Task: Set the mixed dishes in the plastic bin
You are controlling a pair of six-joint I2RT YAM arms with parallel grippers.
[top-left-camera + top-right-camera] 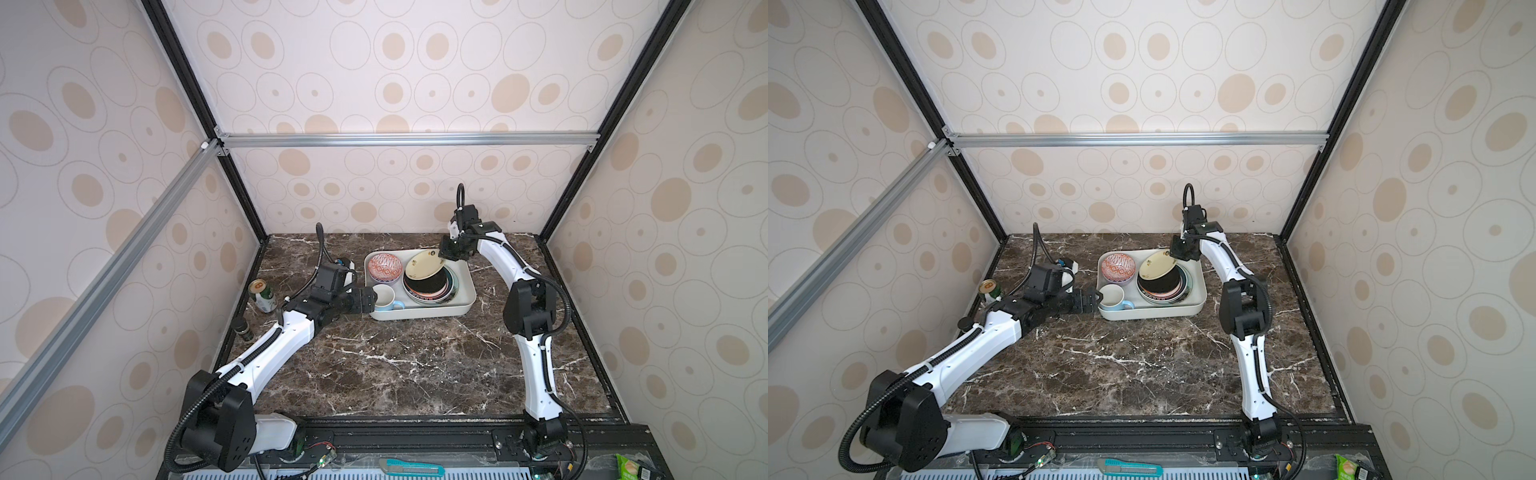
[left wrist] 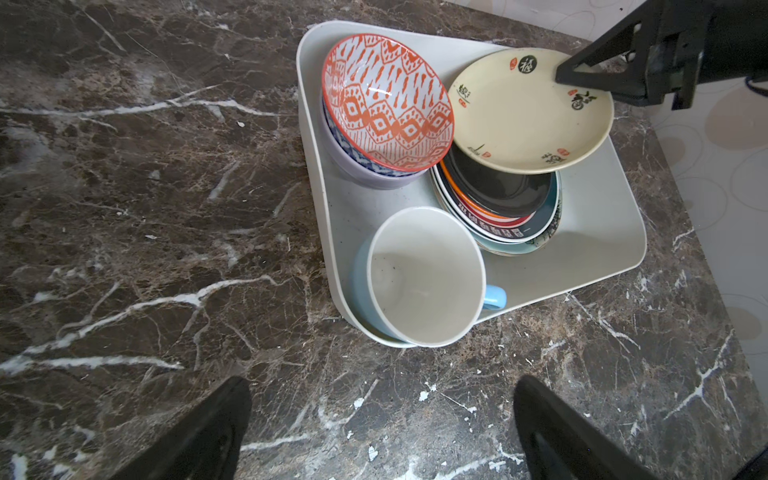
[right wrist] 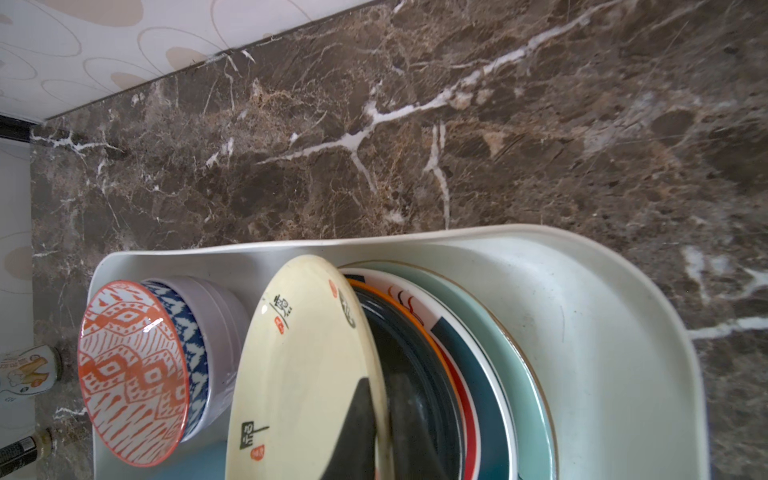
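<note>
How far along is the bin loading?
Inside the shallow white plastic bin: red-white patterned bowl nested in the lavender bowl, light-blue mug, a stack of plates. In hand: right gripper pinches the cream plate, tilted over that stack. Remaining: release it. No other dishes show on the marble table; left gripper is open, empty.

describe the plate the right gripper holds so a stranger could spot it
On the dark marble table sits a shallow white rectangular plastic bin, with a stack of round plates in its right half. The cream plate with black and red brush marks tilts over that stack, its far rim pinched by the right gripper. Only it is tilted; the plates beneath lie flat.
</note>
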